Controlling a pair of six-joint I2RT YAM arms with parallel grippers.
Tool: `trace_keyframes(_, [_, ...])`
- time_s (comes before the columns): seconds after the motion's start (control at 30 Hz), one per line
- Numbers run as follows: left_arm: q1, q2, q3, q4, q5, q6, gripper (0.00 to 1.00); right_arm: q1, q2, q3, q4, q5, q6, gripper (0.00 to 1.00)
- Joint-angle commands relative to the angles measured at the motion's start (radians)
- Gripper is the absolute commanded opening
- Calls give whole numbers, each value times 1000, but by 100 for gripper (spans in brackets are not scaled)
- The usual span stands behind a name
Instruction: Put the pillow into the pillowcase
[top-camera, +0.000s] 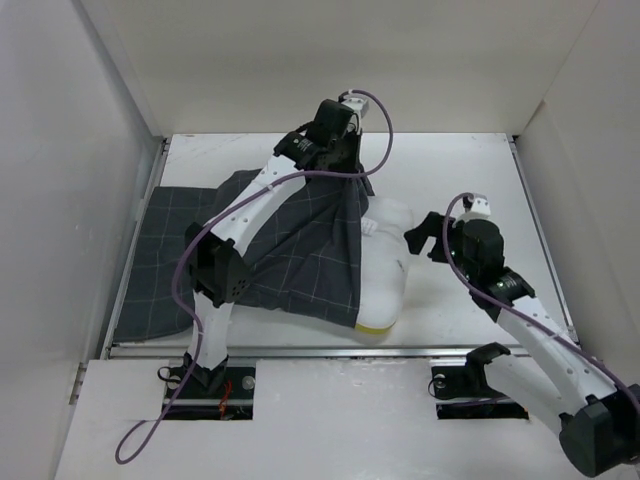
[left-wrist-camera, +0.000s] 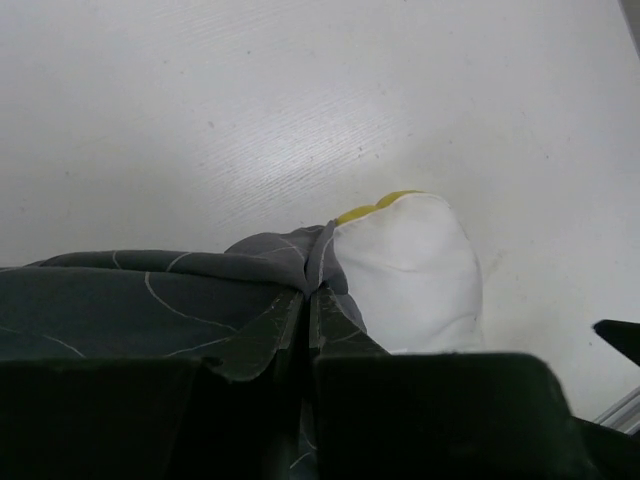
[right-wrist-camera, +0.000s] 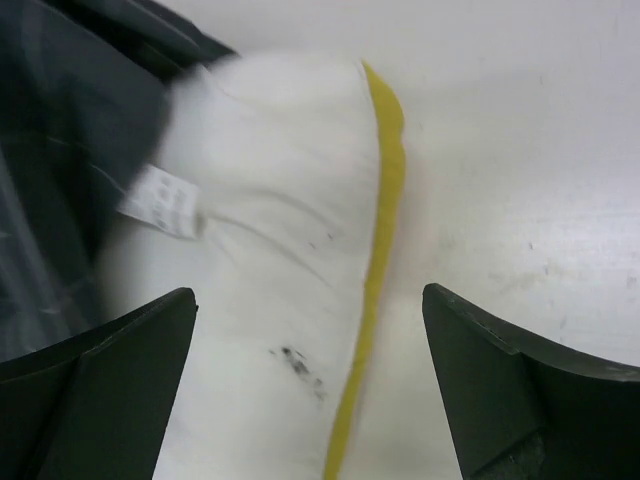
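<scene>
- The left gripper (top-camera: 352, 168) is clamped tight on a fold of the pillowcase (top-camera: 305, 262) at the far side of the table (top-camera: 450, 170). In the left wrist view its jaws (left-wrist-camera: 308, 290) meet on a pinch of the grey gridded cloth (left-wrist-camera: 200, 265).
- From that pinch the pillowcase hangs like a tent. The rest of it spreads flat toward the table's left edge, and its right border drapes over the pillow (top-camera: 387, 270).
- The pillow lies at mid-table, right of the left gripper's pinch and just left of the right gripper (top-camera: 422, 242). Its left part is under the cloth; its right part is bare.
- The pillow's long axis runs from far to near. Its yellow-piped corner (top-camera: 375, 325) points at the near table edge.
- The right gripper has its jaws spread wide and holds nothing. It faces the pillow's bare right side.
- In the right wrist view the fingers (right-wrist-camera: 308, 300) straddle the pillow (right-wrist-camera: 290, 200) without closing on it. Whether they touch it I cannot tell.
- That view also shows the yellow piping (right-wrist-camera: 385, 180), a small white label (right-wrist-camera: 165, 205) and dark smudges (right-wrist-camera: 295, 360) on the face. The pillowcase (right-wrist-camera: 60, 180) shows dark at the left.
- In the left wrist view a white pillow corner (left-wrist-camera: 410, 270) pokes out just beside the pinched cloth.
</scene>
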Motion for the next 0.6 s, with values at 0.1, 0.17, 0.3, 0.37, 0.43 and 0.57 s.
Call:
trace_keyframes(0.1, [6,-105,34,89,53,26,0,-19,187,-55,172,-117,3,100])
trace_keyframes(0.17, [6,-105,57,77,53,36,0,-19,335,-46,238,-146,-8,100])
trace_keyframes(0.3, [-16,-96,78,64,53,47,0,-19,579,-9,534,-344,-45,83])
trace_keyframes(0.37, [-39,-81,78,64,53,47,0,-19,640,11,756,-534,-45,38])
trace_keyframes(0.43, [-68,-29,127,50,53,60,0,-4,627,-12,940,-623,-22,11])
trace_keyframes(0.57, [-102,83,291,-3,36,47,0,6,504,-27,1097,-672,-62,1])
